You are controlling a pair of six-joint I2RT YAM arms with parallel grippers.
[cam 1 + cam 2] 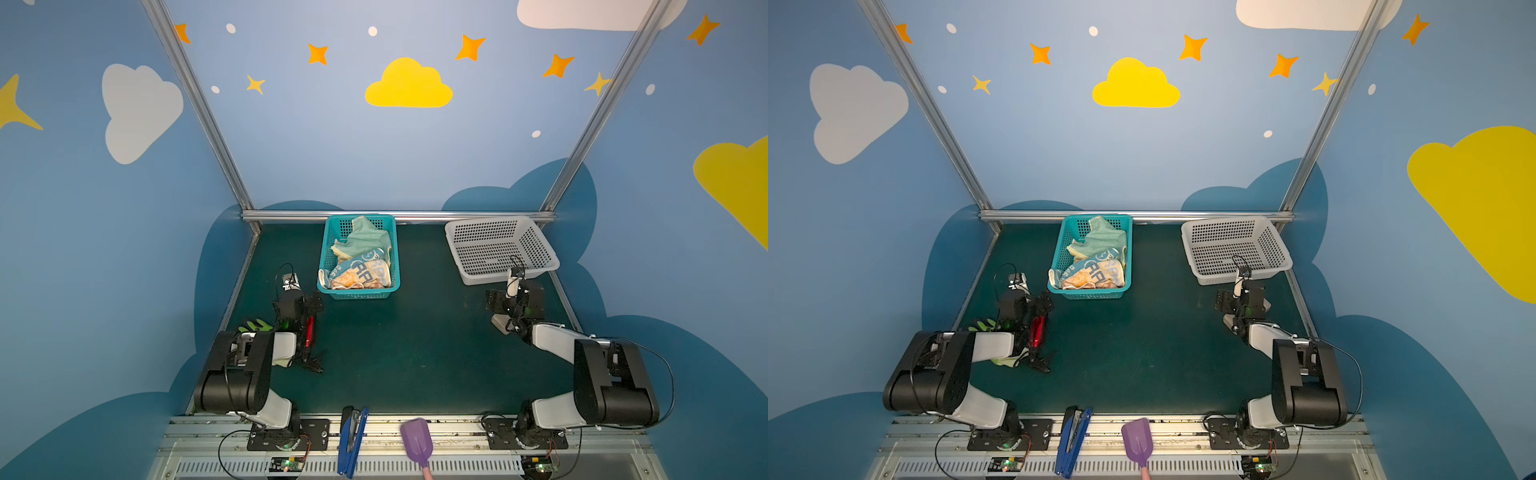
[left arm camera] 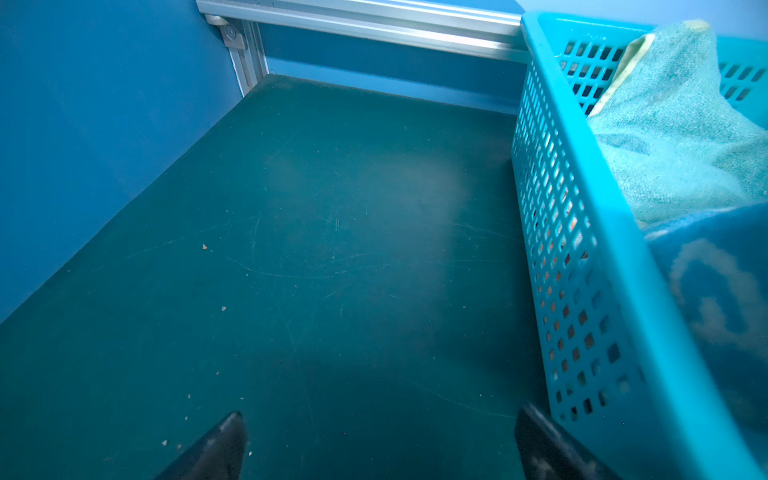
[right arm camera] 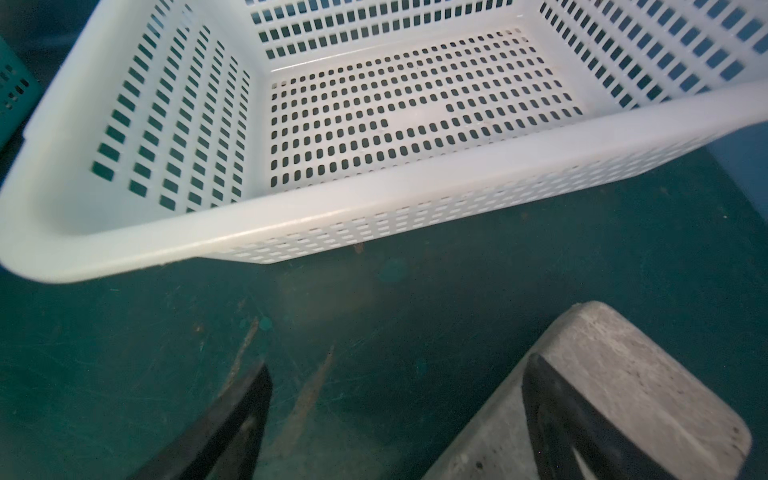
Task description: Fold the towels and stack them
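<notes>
The left gripper [image 2: 378, 415] is held wide and empty beside the blue basket [image 2: 552, 208], in which the towels [image 1: 359, 257] are heaped at mid-frame in both top views, while the right gripper [image 3: 399, 365], likewise wide, is set before the white basket [image 3: 291, 216], a grey block [image 3: 615, 374] partly hidden by one finger.

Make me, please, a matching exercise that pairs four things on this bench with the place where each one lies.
Things:
1. towels
2. white basket
3. grey block
4. purple scoop

Places:
a. across the front rail
b. in the teal basket
c. beside the right gripper
d. far right corner of the mat

Pairs: 1-b, 2-d, 3-c, 4-a
</notes>
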